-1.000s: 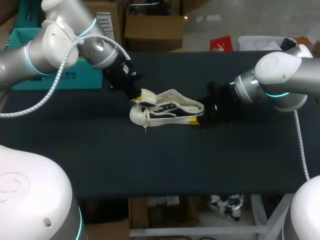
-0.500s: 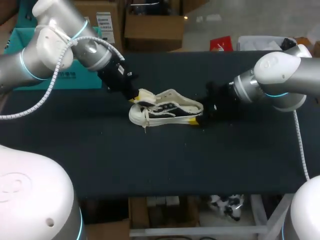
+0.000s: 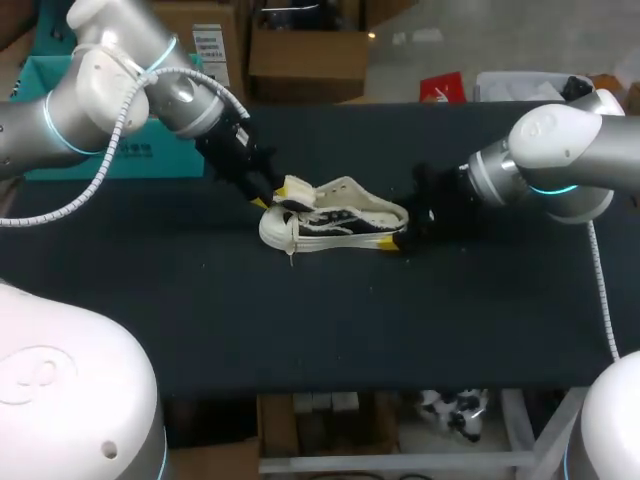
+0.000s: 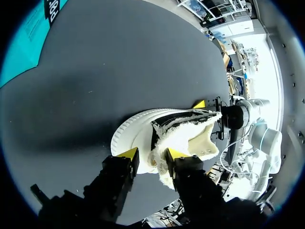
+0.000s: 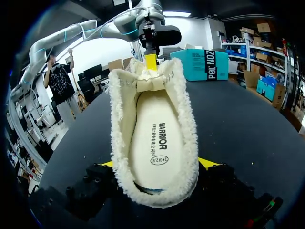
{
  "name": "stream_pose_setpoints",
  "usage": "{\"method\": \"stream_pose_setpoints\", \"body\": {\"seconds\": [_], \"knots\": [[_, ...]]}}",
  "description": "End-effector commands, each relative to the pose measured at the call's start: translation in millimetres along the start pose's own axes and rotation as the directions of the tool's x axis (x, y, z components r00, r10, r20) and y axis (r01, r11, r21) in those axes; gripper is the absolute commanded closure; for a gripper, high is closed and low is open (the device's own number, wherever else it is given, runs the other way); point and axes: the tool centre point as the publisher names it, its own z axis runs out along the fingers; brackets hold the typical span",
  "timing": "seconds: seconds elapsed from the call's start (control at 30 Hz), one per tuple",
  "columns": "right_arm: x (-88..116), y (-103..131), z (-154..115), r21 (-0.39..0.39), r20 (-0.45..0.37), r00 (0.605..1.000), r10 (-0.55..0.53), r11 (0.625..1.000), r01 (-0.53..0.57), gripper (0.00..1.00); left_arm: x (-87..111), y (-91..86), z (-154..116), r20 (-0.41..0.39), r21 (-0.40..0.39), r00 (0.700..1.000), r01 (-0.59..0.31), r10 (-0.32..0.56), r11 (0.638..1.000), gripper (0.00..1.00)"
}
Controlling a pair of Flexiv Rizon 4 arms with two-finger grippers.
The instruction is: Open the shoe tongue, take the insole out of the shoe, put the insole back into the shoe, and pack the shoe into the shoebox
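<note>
**Tools stand at both ends of the shoe (image 3: 340, 218)**

Left tool (image 4: 151, 154) stands at the shoe's toe end, its yellow-tipped fingers opening to let go of the tongue (image 4: 159, 164), a thick flap with shaggy cream fleece on its inner face. Right tool (image 5: 157, 163) stands at the heel, spread wide enough to take the heel's full width, with one finger at each side of the shoe under the fleecy collar.

The shoe rests upright on its smooth white rubber sole. Its side is black canvas with a pale stripe, and cream laces hang loose by the toe. The opening is a long oval rimmed with woolly lining. Inside it the insole (image 5: 155, 143) lies flat, pale and smooth, with dark print at the heel end.

The bench (image 3: 330, 320) is matte black. The shoe sits well away from every bench edge, with a broad stretch of bench surface on its near side. The teal cardboard shoebox (image 3: 165, 160) stands well apart from the shoe, beyond its toe end, near the bench's far edge.
</note>
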Motion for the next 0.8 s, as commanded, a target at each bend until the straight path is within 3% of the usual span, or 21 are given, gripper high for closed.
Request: {"method": "stream_pose_setpoints", "body": {"seconds": [0.03,0.33,0.53,0.67,0.7,0.73,0.77,0.8], "knots": [[-0.4,-8.1,3.4,-0.002,-0.001,1.000,0.001,1.000,-0.001,1.00,3.0,-0.6,-4.9,-0.003,0.003,1.000,-0.011,0.011,1.000,0.00],[-0.4,-8.1,3.4,-0.002,-0.001,1.000,0.001,1.000,-0.001,1.00,32.1,9.9,-38.3,0.015,0.048,0.994,-0.105,0.104,0.993,0.00],[-0.4,-8.1,3.4,-0.002,-0.001,1.000,0.001,1.000,-0.001,1.00,56.6,12.7,-54.6,0.104,-0.031,0.964,-0.243,0.245,0.970,0.00],[-0.4,-8.1,3.4,-0.002,-0.001,1.000,0.001,1.000,-0.001,1.00,72.9,13.9,-59.8,0.187,-0.119,0.904,-0.367,0.384,0.923,0.00],[-0.4,-8.1,3.4,-0.002,-0.001,1.000,0.001,1.000,-0.001,1.00,78.7,14.7,-61.8,0.214,-0.168,0.875,-0.406,0.435,0.899,0.00],[-0.4,-8.1,3.4,-0.002,-0.001,1.000,0.001,1.000,-0.001,1.00,89.2,16.6,-64.8,0.299,-0.204,0.823,-0.439,0.483,0.875,0.00],[-0.4,-8.1,3.4,-0.002,-0.001,1.000,0.001,1.000,-0.001,1.00,95.1,17.1,-66.0,0.370,-0.197,0.797,-0.435,0.478,0.879,0.00],[-0.4,-8.1,3.4,-0.002,-0.001,1.000,0.001,1.000,-0.001,1.00,95.1,17.1,-66.0,0.370,-0.197,0.797,-0.435,0.478,0.879,0.00]]}}
